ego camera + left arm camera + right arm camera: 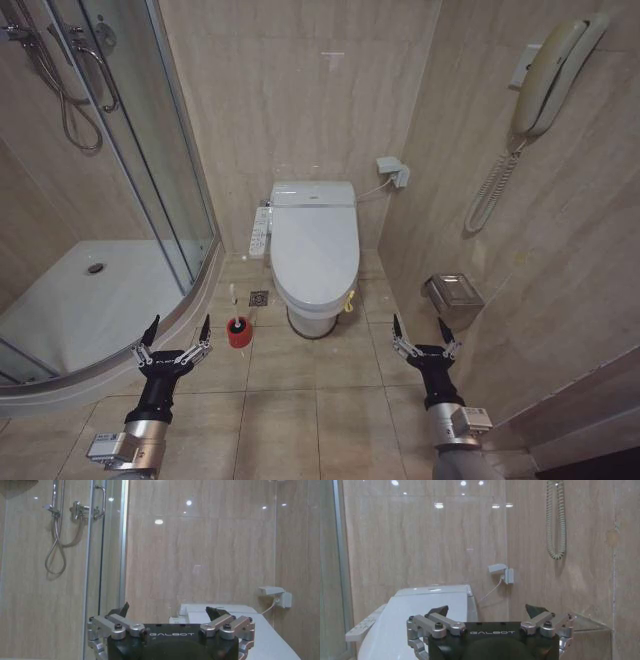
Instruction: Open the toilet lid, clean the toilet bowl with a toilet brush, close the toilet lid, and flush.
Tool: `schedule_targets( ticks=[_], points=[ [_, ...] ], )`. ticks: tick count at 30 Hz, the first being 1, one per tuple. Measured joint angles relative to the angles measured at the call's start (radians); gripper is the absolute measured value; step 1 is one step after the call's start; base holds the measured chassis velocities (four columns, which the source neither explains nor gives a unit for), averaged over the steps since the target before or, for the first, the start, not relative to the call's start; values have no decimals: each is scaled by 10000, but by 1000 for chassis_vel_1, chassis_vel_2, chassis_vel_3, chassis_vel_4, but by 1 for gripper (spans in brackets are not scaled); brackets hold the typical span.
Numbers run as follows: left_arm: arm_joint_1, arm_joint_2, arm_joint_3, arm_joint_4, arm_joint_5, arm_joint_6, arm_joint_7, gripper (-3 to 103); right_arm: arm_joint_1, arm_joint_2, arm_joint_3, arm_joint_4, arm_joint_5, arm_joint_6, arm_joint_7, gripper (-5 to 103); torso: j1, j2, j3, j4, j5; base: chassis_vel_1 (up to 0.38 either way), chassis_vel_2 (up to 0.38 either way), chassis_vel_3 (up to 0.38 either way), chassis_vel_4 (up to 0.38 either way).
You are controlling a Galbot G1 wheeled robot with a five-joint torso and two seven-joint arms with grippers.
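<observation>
The toilet lid (316, 243), glossy white oval plastic, lies shut at frame centre, long axis running away; left gripper (176, 333) and right gripper (421, 331), fingers apart, flank it about equally.

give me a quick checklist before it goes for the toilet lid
1. Toilet lid shut, nothing lying on it: ok.
2. Left gripper open and empty, low near the shower tray: ok.
3. Right gripper open and empty, low by the right wall: ok.
4. Toilet brush upright in its red holder, left of the toilet: ok.
5. Either gripper at the lid's front edge: not ok, both well short.
6. Toilet bowl state: cannot tell, covered.
</observation>
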Motion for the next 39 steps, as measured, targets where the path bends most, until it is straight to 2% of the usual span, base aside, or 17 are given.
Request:
schedule_targets(
  ticks=[11,14,15,17,21,22,24,26,29,39],
  points=[
    [5,0,0,0,0,0,0,100,-10,0,-11,-81,33,59,87,100,-2,1,-1,0,0,-61,50,66,-57],
    [-3,0,1,0,0,0,1,100,-21,0,-3,-69,61,59,87,100,1,0,0,-3,0,-200,189,191,-201],
    [2,0,-1,0,0,0,-1,100,-19,-1,3,-64,80,59,88,100,2,-1,1,4,4,-216,202,219,-217],
    [-4,0,0,0,0,0,0,100,-24,2,36,-57,101,57,119,100,4,0,1,-3,-5,-230,224,243,-218],
    [4,0,0,0,0,0,0,100,-10,2,62,-63,85,64,317,100,2,0,0,1,5,-225,245,249,-239],
    [-5,0,0,1,0,0,0,100,0,3,81,-64,69,62,426,100,5,-1,2,-5,-5,-227,229,235,-241],
    [-4,0,0,0,0,0,0,100,12,3,96,-73,53,79,451,100,8,-3,3,5,6,-227,251,196,-241],
    [-5,0,0,0,0,0,0,100,5,6,118,-81,28,119,467,100,12,-4,5,-5,-6,-205,201,164,-166],
    [-4,0,0,1,0,0,0,100,-21,5,122,-80,-3,116,502,100,10,-4,4,3,3,-95,124,39,-31],
    [7,-2,0,1,0,0,0,100,-65,1,139,-147,-73,252,611,100,-9,4,-3,0,0,-5,0,-2,0]
  ],
)
